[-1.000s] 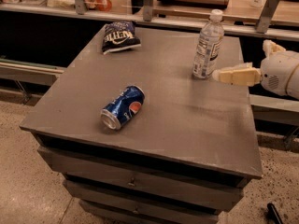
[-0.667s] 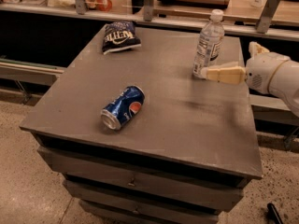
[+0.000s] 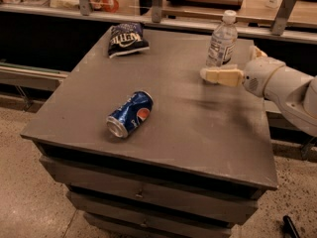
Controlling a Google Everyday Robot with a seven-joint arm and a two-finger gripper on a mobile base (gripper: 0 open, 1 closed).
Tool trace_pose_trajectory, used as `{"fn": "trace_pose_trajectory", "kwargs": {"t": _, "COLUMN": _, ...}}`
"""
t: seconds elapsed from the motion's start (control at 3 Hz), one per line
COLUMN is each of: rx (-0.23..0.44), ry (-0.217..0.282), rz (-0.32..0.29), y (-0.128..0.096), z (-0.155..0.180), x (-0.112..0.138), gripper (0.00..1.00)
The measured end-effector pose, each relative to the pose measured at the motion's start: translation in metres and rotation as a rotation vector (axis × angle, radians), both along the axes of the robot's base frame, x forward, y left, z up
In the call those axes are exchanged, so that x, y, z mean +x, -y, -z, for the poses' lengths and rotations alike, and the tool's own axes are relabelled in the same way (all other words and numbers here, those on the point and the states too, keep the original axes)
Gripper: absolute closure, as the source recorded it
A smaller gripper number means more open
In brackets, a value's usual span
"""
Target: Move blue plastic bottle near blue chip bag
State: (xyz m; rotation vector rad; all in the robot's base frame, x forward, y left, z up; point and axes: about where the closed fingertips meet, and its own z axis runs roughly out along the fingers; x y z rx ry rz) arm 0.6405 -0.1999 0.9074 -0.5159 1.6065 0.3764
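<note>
In the last second I have brought the gripper in from the right edge of the table, and its pale tip now reaches across the front of the blue plastic bottle, low down by the base. The bottle itself has not shifted; it stands upright at the far right of the tabletop. The blue chip bag lies flat at the far left corner, well apart from it. So I judge the approach nearly finished and the grasp not yet made, with the whole carry across the back of the table left to do. The blue soda can lies on its side toward the near left, out of that path. What I cannot make out matters here. The bottle's foot is covered by the gripper, so I cannot say whether they touch. The claw is apart. The arm runs off the right edge of the view.
</note>
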Motion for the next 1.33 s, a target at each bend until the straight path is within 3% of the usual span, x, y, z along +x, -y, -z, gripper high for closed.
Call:
{"fn": "trace_pose_trajectory", "kwargs": {"t": 0.67, "rx": 0.013, "ry": 0.036, "rz": -0.039, "y": -0.007, "z": 0.008, "x": 0.029, "gripper": 0.01}}
{"fn": "trace_pose_trajectory", "kwargs": {"t": 1.0, "rx": 0.029, "ry": 0.055, "rz": -0.096, "y": -0.014, "z": 0.006, "x": 0.043, "gripper": 0.17}}
{"fn": "trace_pose_trajectory", "kwargs": {"t": 1.33, "rx": 0.01, "ry": 0.059, "rz": -0.133, "y": -0.017, "z": 0.003, "x": 0.053, "gripper": 0.4}}
